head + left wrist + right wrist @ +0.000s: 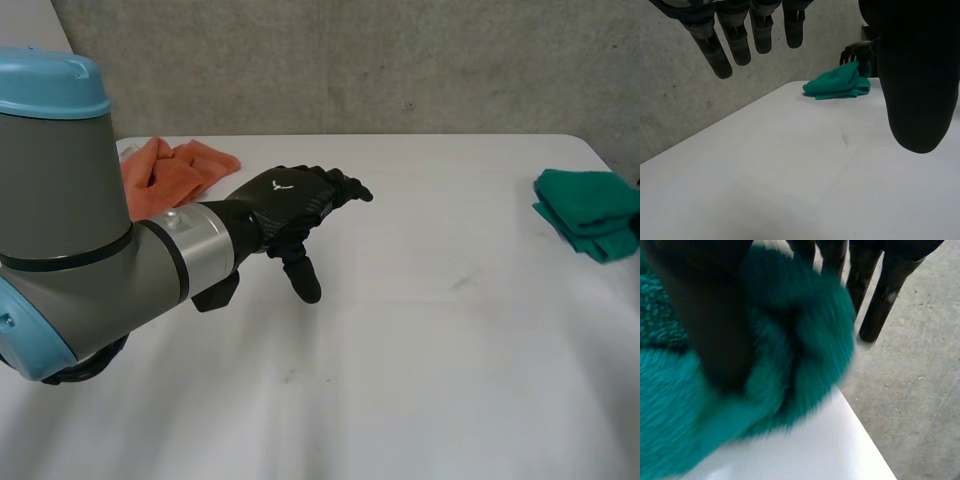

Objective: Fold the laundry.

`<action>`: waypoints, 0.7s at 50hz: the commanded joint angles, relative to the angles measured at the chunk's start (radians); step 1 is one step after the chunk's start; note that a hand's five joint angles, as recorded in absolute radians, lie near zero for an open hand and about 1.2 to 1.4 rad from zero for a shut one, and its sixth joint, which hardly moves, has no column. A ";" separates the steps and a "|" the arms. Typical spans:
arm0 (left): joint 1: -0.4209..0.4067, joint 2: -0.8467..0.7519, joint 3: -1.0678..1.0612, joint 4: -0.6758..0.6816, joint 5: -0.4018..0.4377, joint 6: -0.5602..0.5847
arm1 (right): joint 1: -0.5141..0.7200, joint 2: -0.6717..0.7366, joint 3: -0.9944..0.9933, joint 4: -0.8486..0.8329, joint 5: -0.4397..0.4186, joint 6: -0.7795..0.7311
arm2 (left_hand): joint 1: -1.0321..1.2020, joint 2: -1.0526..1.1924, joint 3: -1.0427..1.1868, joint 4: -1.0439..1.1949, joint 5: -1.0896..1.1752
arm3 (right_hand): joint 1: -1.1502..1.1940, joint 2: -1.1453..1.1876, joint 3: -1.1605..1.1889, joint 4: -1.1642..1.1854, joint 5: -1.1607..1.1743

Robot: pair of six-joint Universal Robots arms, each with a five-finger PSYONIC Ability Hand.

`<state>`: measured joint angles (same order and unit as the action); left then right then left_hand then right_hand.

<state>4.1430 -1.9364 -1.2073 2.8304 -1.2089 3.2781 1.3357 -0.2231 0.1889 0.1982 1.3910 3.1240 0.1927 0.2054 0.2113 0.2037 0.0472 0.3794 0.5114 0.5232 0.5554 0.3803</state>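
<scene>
White table (400,350), concrete wall (350,60) behind. Left arm (60,230) reaches over the table's middle. The left hand (285,205) hovers there, fingers straight, holding nothing. Folded green cloth (590,210) at the table's right edge, right hand (715,330) on it — grip cannot be told. Crumpled orange cloth (180,165) at the table's far left.

Left arm (70,230) reaches forward, left hand (290,200) flat, fingers straight, thumb pointing down

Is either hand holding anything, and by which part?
The right hand is on the green cloth, but whether it grips it cannot be told. The left hand is open and empty.
</scene>
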 commanded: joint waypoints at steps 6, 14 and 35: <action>0.008 0.008 0.003 0.001 -0.001 -0.005 | 0.014 -0.156 0.029 0.124 0.160 -0.399 | 0.003 -0.010 -0.015 -0.008 -0.026 | -0.205 -0.337 -0.349 -0.381 -0.380; 0.008 0.019 0.005 0.014 -0.004 -0.005 | 0.043 -0.306 0.173 0.110 0.241 -0.999 | 0.000 -0.012 -0.018 -0.011 -0.029 | -0.205 -0.337 -0.349 -0.381 -0.380; 0.318 -0.031 -0.009 0.510 -0.095 0.012 | 0.552 -0.808 0.862 -0.181 -0.061 -0.627 | 0.038 0.026 0.020 0.027 0.009 | -0.205 -0.337 -0.349 -0.381 -0.380</action>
<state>4.3259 -1.8801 -1.2293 3.1987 -1.3039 3.2815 1.7463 -0.9090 0.7717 0.0283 1.5512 2.3970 0.1929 0.2054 0.2113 0.2037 0.0472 0.2031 0.2221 0.2160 0.2361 0.0717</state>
